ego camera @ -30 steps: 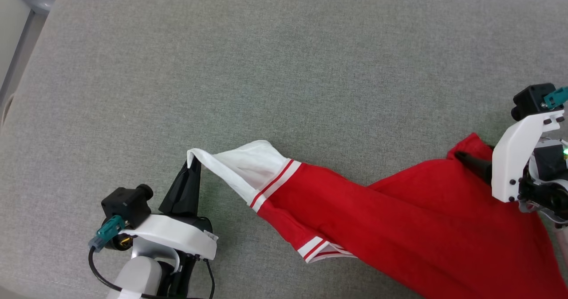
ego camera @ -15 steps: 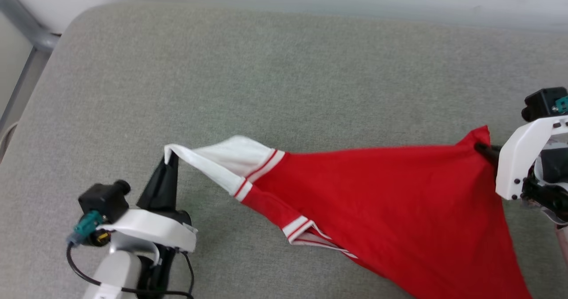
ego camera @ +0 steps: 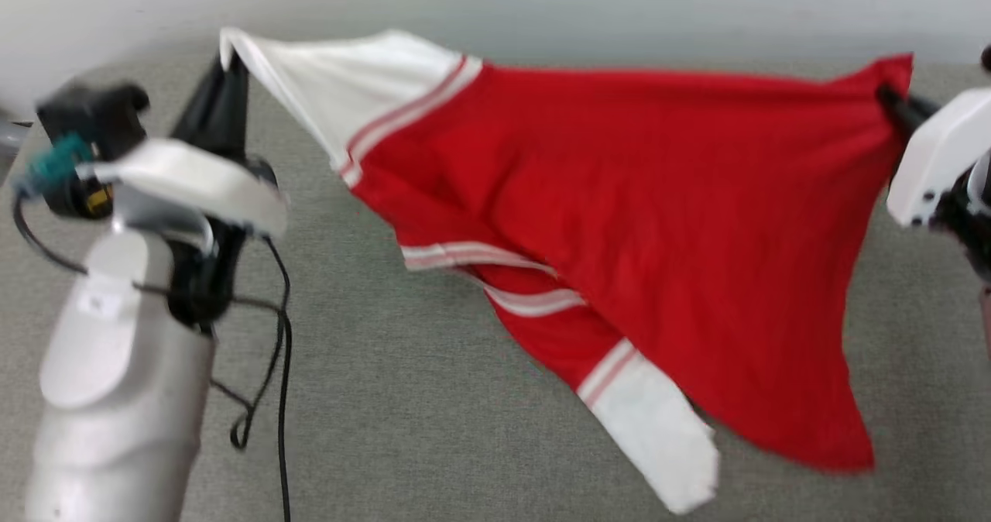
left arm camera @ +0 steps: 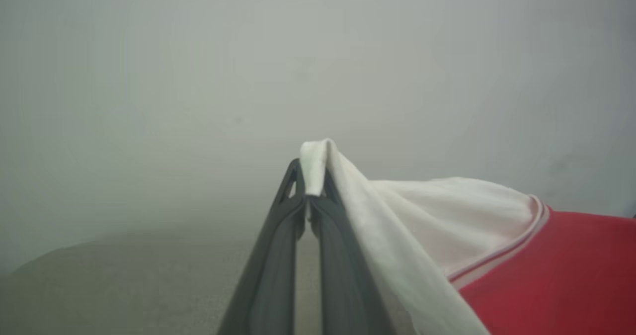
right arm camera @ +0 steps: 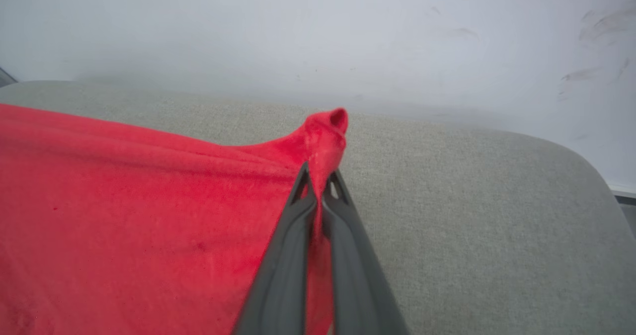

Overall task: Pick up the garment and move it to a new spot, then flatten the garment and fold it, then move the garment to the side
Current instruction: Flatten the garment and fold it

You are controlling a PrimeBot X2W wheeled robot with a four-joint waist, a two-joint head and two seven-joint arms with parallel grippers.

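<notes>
The garment (ego camera: 642,220) hangs stretched in the air between both arms, red body with white sleeves and striped trim; no lettering shows on this side. My left gripper (ego camera: 228,61) is shut on the tip of a white sleeve (left arm camera: 318,168) at upper left. My right gripper (ego camera: 890,100) is shut on a red corner (right arm camera: 328,131) at upper right. The other white sleeve (ego camera: 658,437) dangles low over the grey surface. In the left wrist view my gripper (left arm camera: 310,188) pinches the cloth; in the right wrist view my gripper (right arm camera: 320,188) does the same.
A grey fabric-covered surface (ego camera: 402,398) lies below, with its rounded far edge (right arm camera: 561,146) against a pale wall (right arm camera: 348,32). A black cable (ego camera: 275,352) hangs off my left forearm.
Both grippers have risen and spread, lifting the garment off the surface until it hangs taut. The second white sleeve has dropped free. The head camera has tilted up toward the wall.
</notes>
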